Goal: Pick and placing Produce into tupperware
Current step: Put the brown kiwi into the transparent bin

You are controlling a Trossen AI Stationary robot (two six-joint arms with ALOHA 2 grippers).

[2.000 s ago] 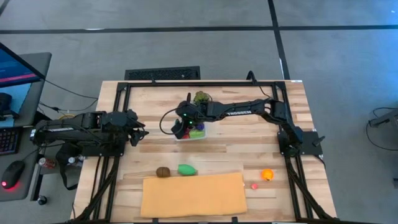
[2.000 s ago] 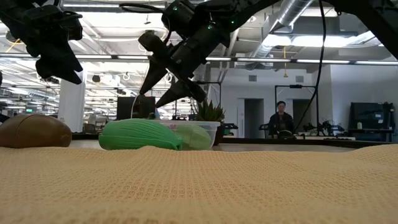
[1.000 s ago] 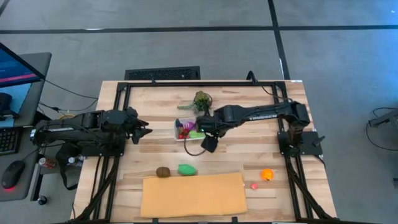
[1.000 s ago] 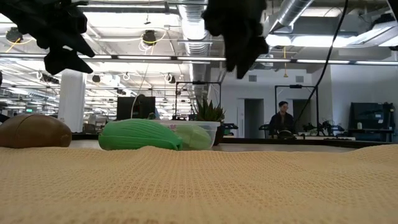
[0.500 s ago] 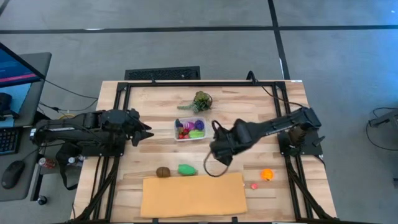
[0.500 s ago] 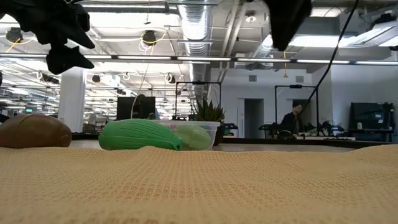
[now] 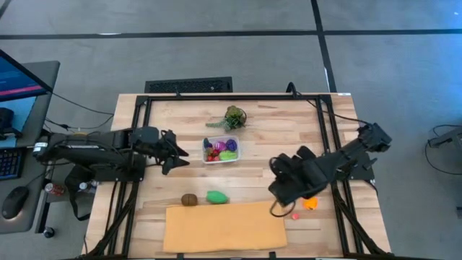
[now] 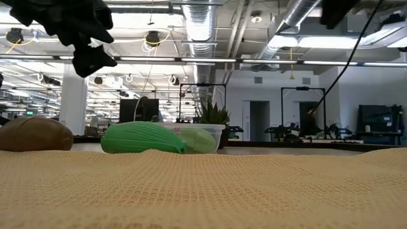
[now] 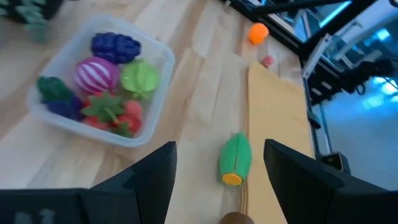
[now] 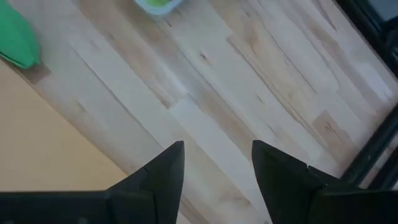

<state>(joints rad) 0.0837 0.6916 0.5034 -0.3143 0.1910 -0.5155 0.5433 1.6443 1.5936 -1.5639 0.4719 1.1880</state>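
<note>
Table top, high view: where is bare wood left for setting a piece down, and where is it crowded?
Free: the wood between the tupperware and the right gripper, and the strip between the leafy bunch and the frame's right rail. Crowded: by the tan sheet, with brown piece, green piece, and orange piece.

low view: the tupperware is largely screened by the green vegetable; contents not legible there. brown piece cut off at the left edge. right arm only a dark fragment at the upper right edge; its gripper mostly out of frame.

high view: right gripper partly covers the orange piece; pink piece too small to identify.

right wrist view: tupperware cut off at the top edge, green vegetable at the left edge.
</note>
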